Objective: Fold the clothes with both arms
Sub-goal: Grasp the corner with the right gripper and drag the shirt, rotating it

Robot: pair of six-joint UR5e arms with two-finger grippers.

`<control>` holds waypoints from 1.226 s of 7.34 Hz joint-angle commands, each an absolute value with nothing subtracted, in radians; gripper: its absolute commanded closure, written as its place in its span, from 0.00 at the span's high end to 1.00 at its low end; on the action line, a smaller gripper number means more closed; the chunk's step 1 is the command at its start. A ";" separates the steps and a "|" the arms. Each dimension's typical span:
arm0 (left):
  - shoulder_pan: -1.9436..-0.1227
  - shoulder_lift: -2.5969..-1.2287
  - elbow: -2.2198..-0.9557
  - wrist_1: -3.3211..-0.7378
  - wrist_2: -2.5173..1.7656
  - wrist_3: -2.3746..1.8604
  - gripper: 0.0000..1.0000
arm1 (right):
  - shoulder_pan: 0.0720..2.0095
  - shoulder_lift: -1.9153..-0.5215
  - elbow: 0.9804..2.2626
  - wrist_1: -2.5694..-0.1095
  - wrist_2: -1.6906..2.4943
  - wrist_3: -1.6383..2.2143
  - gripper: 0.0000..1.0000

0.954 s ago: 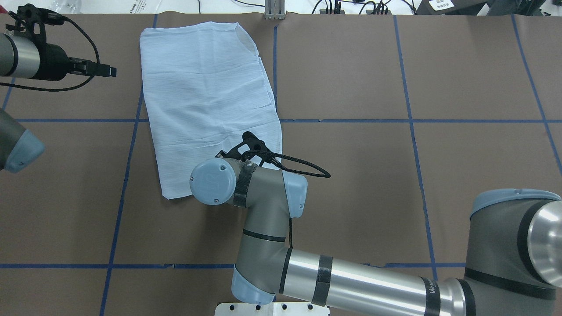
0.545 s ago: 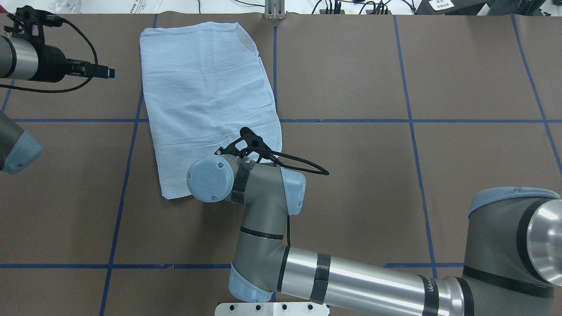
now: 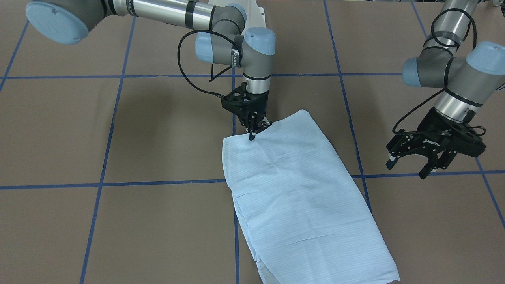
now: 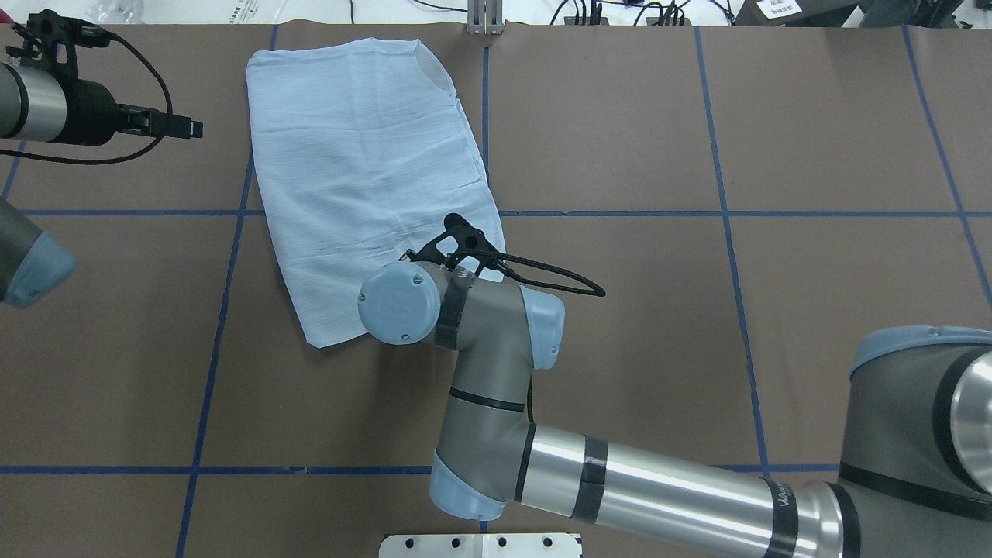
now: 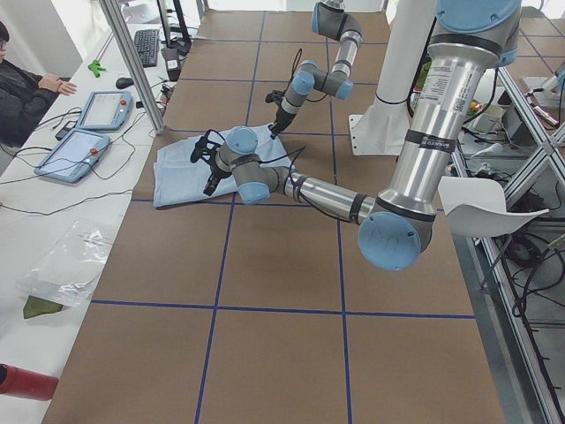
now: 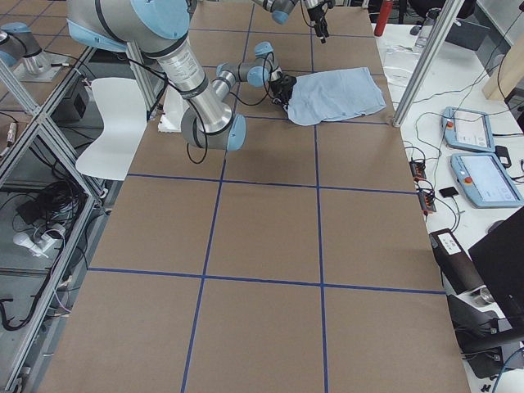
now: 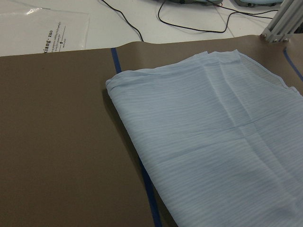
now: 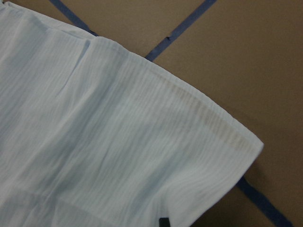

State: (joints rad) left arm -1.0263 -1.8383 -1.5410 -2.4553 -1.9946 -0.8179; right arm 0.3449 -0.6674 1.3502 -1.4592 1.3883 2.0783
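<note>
The clothes are one light-blue striped shirt point(image 3: 303, 189) folded into a long rectangle on the brown table, lying toward my left half point(image 4: 364, 155). My right gripper point(image 3: 251, 136) points down at a tilt at the shirt's end nearest the robot base, shut on the fabric close to that edge. In the overhead view its wrist hides it. The right wrist view shows that hem and corner point(image 8: 203, 123) up close, with one black fingertip point(image 8: 163, 222) at the bottom. My left gripper point(image 3: 408, 167) hangs open above bare table beside the shirt's long edge point(image 4: 190, 126), touching nothing.
Blue tape lines point(image 4: 604, 213) divide the table into squares. A white base plate point(image 4: 480, 542) sits at the near edge and an aluminium post point(image 4: 484, 15) at the far edge. Beyond it lie cables, a plastic bag point(image 7: 47, 33), tablets point(image 5: 88, 132) and a seated person point(image 5: 18, 88).
My right arm has shifted to the right, and the shirt's near end has slid right with it, slanting the cloth more. The left arm has barely moved.
</note>
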 commanded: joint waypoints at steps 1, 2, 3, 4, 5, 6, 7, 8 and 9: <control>-1.023 -1.838 -1.542 -2.456 -1.996 -0.819 1.00 | 0.347 -0.855 1.562 -1.459 1.393 2.039 0.00; -1.023 -1.838 -1.546 -2.456 -1.996 -0.819 1.00 | 0.347 -0.933 1.645 -1.460 1.387 2.039 0.00; -1.023 -1.838 -1.551 -2.456 -2.002 -0.821 1.00 | 0.313 -0.978 1.731 -1.471 1.382 2.045 0.00; -1.014 -1.838 -1.563 -2.454 -2.003 -0.824 1.00 | 0.276 -1.001 1.776 -1.474 1.349 2.046 0.00; -0.988 -1.838 -1.593 -2.451 -2.002 -0.900 1.00 | 0.246 -0.999 1.808 -1.518 1.329 2.054 0.00; -0.929 -1.812 -1.647 -2.451 -1.991 -0.998 1.00 | 0.226 -0.996 1.850 -1.572 1.327 2.071 0.00; -0.867 -1.751 -1.748 -2.450 -1.988 -1.091 1.00 | 0.206 -0.991 1.858 -1.584 1.306 2.088 0.00; -0.783 -1.677 -1.855 -2.450 -1.947 -1.192 1.00 | 0.199 -0.986 1.856 -1.586 1.292 2.088 0.00; -0.676 -1.646 -1.915 -2.448 -1.866 -1.294 1.00 | 0.199 -0.988 1.856 -1.586 1.292 2.088 0.00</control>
